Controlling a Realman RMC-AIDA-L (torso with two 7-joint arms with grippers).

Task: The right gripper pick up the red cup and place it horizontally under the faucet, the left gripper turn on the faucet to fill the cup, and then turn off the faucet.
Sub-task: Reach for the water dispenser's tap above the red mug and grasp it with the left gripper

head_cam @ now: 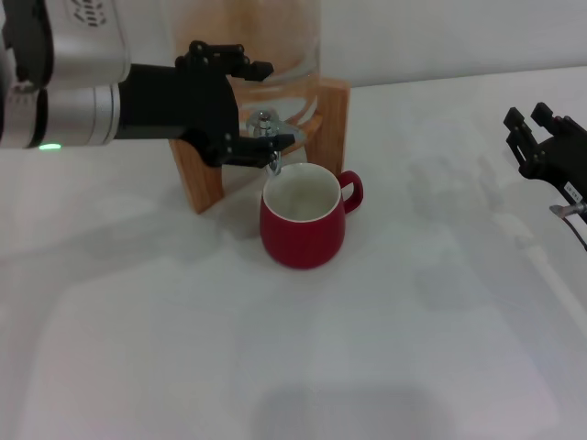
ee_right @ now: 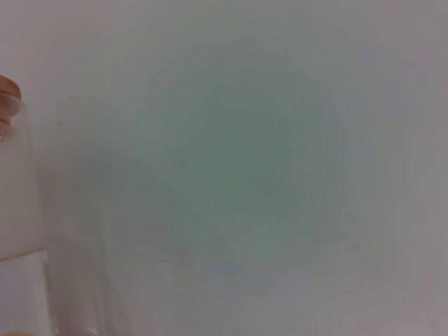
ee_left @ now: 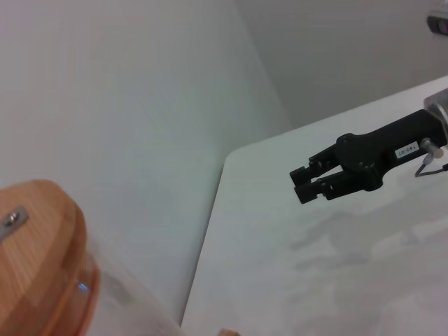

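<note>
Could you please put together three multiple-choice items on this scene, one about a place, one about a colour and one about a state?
1. Where does the red cup stand?
A. under the faucet
B. beside the right gripper
C. on top of the wooden stand

2. What colour is the inside of the cup?
A. black
B. cream-white
C. blue

3. How is the cup posed?
A. on its side
B. upside down
C. upright

Answers:
1 A, the spout ends just above its rim.
2 B, the inner wall shows pale.
3 C, its mouth faces up.

The left gripper is at the faucet; the right one is off to the side.
</note>
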